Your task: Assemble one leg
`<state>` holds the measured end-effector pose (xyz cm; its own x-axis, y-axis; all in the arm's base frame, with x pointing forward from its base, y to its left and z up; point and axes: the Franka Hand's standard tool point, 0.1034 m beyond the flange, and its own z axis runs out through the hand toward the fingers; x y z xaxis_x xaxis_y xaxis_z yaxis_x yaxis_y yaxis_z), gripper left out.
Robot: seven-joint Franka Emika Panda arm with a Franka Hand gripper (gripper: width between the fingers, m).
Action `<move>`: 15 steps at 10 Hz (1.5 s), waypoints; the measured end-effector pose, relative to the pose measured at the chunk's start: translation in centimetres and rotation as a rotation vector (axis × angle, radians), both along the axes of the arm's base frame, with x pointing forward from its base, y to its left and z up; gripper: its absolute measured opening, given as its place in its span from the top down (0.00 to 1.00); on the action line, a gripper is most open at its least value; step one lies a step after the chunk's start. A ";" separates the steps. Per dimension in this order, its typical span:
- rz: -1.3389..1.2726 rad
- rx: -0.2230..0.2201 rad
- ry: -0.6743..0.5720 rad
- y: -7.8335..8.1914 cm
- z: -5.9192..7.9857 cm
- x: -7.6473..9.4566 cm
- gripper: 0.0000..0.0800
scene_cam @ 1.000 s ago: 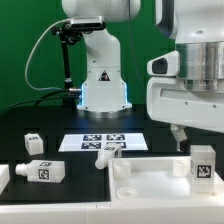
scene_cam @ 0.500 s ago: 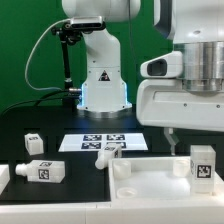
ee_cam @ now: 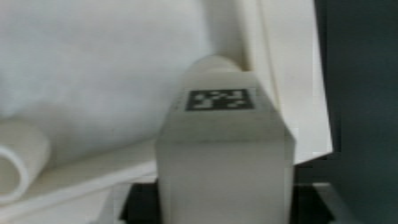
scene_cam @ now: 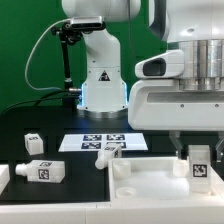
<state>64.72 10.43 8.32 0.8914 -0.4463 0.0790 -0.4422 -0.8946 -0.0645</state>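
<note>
four legs are in view on the black table [scene_cam: 70, 160]. the leg [scene_cam: 201, 166] of concern stands upright at the corner of the white tabletop [scene_cam: 150, 186] nearest the exterior view's right, its black-and-white tag facing the camera. the wrist view shows the same leg [ee_cam: 222, 150] end-on against a raised corner wall of the tabletop [ee_cam: 89, 90], tag uppermost; a rounded white form shows at that frame's edge and cannot be identified.

the gripper [scene_cam: 197, 155] is lowered over this leg, one finger [scene_cam: 180, 150] on the side of the exterior view's left and the other on the right side. a narrow gap shows between the left finger and the leg, so the jaws read as spread apart and straddling, not clamped. contact on the right side cannot be confirmed.

the second leg [scene_cam: 33, 143] lies on its side well apart toward the exterior view's left. the third leg [scene_cam: 40, 171] lies flat near it. the fourth leg [scene_cam: 107, 154] leans at a tilt just beside the marker board [scene_cam: 100, 140], which lies flat in front of the robot base [scene_cam: 103, 90].
</note>
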 end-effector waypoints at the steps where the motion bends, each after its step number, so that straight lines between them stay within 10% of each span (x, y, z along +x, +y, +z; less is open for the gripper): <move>1: -0.076 0.007 0.003 0.0 0.0 0.0 0.64; 4: -0.437 0.030 0.015 -0.4 -0.2 -0.1 0.64; 8: -1.180 0.165 0.059 0.0 -0.2 -0.6 0.64; 13: -0.923 0.136 0.057 0.1 -0.4 -0.8 0.55; 15: -0.636 0.119 0.060 0.8 -0.5 -0.9 0.23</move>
<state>63.81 11.28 7.82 0.4514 -0.8912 -0.0454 -0.8892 -0.4450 -0.1059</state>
